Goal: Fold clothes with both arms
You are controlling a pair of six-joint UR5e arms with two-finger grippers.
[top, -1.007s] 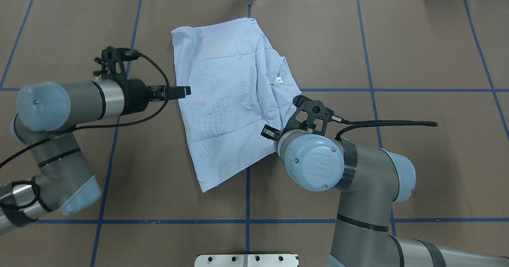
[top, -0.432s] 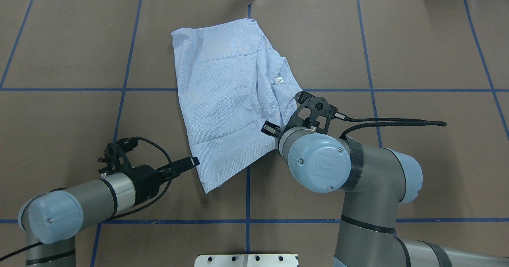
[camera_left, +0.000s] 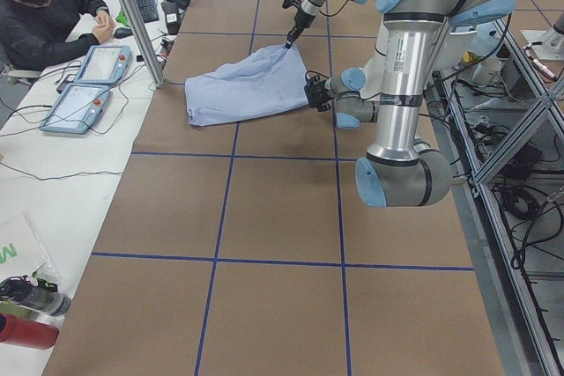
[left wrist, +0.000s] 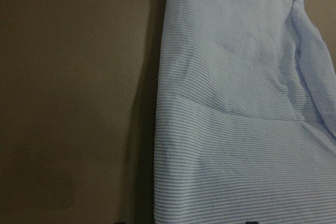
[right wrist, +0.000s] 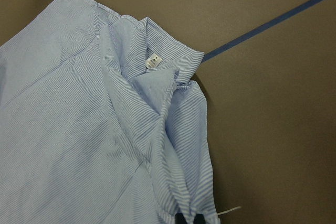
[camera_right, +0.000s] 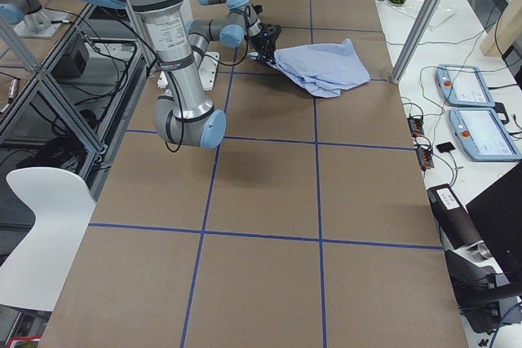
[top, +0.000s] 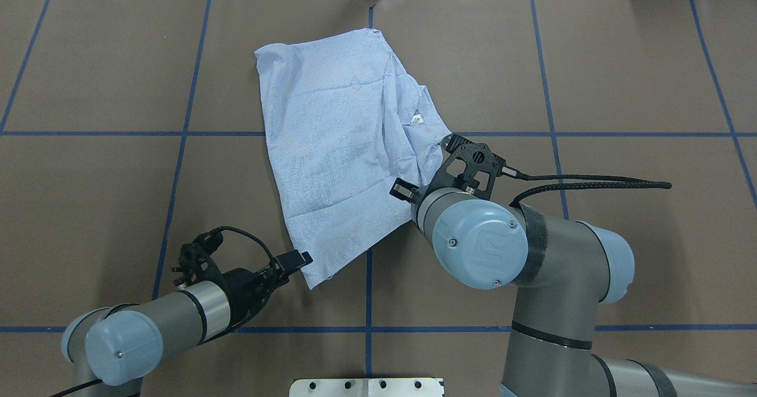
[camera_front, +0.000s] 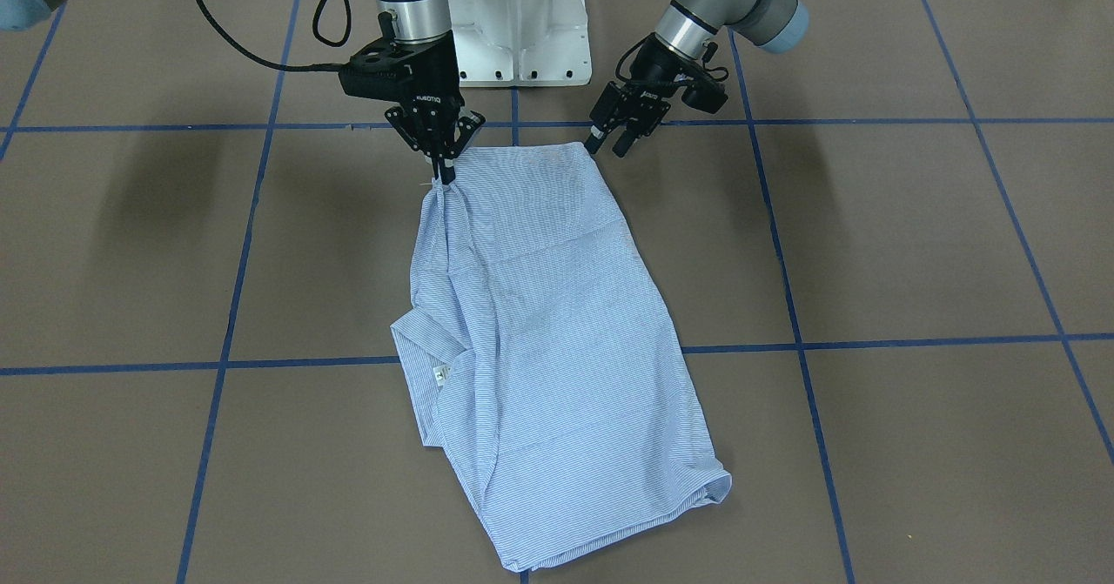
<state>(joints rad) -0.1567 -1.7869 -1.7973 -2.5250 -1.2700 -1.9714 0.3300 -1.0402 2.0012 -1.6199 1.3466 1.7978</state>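
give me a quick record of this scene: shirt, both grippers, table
shirt: light blue, finely striped, partly folded, lying on the table
neck label: white, facing up
right gripper: shut on a robot-side corner of the shirt, cloth bunched there
left gripper: open, beside the other robot-side corner, gripping nothing
table: brown, with a blue tape grid

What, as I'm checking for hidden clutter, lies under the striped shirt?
Brown table covering shows around the light blue striped shirt; anything beneath it is hidden.
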